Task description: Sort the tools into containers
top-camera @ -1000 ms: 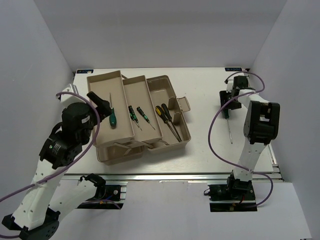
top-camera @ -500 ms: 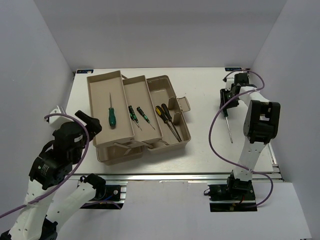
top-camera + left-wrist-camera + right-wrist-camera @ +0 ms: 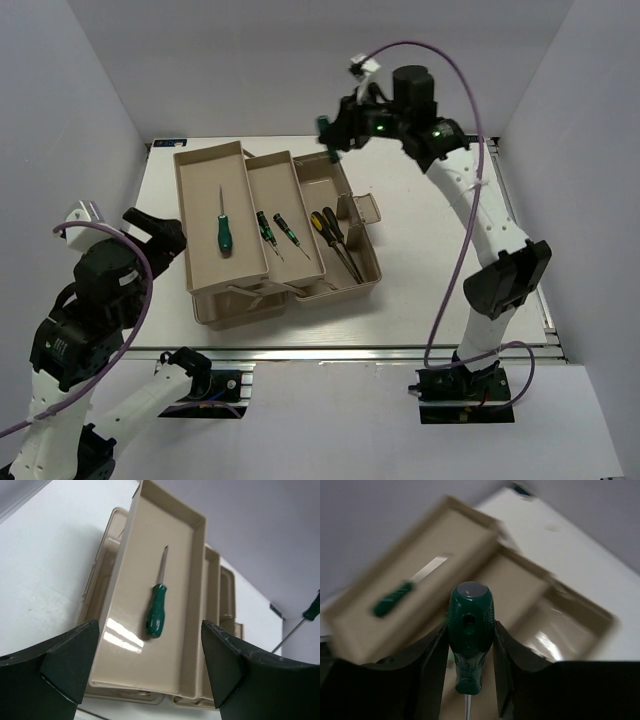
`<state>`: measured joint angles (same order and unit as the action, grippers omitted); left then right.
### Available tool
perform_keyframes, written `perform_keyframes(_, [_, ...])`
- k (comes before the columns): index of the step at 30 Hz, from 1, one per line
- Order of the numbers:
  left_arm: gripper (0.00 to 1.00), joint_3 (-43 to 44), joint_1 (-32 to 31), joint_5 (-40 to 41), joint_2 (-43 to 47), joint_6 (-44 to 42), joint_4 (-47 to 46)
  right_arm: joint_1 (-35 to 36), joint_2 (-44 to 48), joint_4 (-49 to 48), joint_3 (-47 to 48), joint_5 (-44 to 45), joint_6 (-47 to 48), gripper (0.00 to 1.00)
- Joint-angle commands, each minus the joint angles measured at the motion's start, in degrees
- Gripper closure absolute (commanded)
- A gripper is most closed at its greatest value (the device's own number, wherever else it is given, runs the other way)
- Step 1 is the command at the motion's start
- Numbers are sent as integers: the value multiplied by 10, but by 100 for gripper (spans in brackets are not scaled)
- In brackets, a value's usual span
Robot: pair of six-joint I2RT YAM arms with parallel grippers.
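My right gripper (image 3: 338,128) is shut on the handle of a green screwdriver (image 3: 324,130) and holds it in the air over the back of the open beige toolbox (image 3: 322,172). In the right wrist view the handle (image 3: 471,622) sits between the jaws of that gripper (image 3: 470,630). The left tray (image 3: 205,190) holds another green screwdriver (image 3: 224,232). The middle tray (image 3: 275,185) holds two small green-and-black screwdrivers (image 3: 264,228). The right compartment holds two yellow-and-black ones (image 3: 328,225). My left gripper (image 3: 155,232) is open and empty, left of the toolbox. It looks at the left tray (image 3: 170,545) and its screwdriver (image 3: 156,615).
The toolbox's small flap (image 3: 366,210) sticks out on its right side. The white table (image 3: 440,250) ends at a metal rail along the front. Grey walls close in on the left, right and back. The right wrist view is blurred.
My right arm has swung from the back right of the table to above the toolbox, taking the green screwdriver off the table. My left arm has drawn back to the left.
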<state>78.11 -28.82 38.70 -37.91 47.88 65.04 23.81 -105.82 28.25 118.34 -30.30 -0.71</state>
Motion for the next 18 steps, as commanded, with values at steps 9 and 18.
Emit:
perform_keyframes(9, [9, 11, 3, -8, 16, -9, -36, 200, -89, -300, 60, -93, -452, 100])
perform_keyframes(18, [8, -15, 3, -54, 28, -15, -51, 258, -159, -334, 66, 14, -525, 100])
